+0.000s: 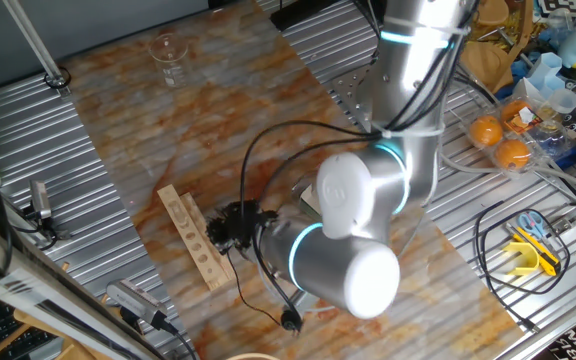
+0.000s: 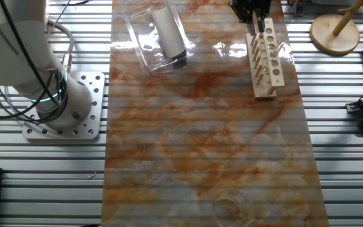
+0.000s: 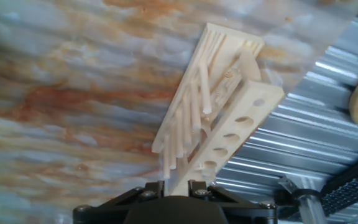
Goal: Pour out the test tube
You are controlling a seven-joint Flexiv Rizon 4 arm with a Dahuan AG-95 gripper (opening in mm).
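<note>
Two fingers of the gripper (image 2: 255,24) sit low over the far end of the wooden test tube rack (image 2: 267,60), as the other fixed view shows; whether they are parted or closed on anything cannot be told, because the hand view shows only the black finger bases at the bottom edge and the tips are hidden against the rack. The hand view looks along the rack's drilled top plate (image 3: 235,134), so the hand appears aligned with the row of holes, presumably to reach a tube seated there. No test tube can be identified with certainty in any view; if one is present, it is probably clear glass standing in an end hole beneath the gripper. The rack rests on the marbled mat (image 2: 200,126) near its edge, with ribbed metal table (image 2: 339,164) beyond. A glass beaker (image 2: 233,207) stands at the other end of the mat, well apart from the rack, likely the receiving vessel for pouring. A clear plastic box (image 2: 159,34) lies beside the rack's end of the mat. Judged from this, the task is at the grasping stage.
</note>
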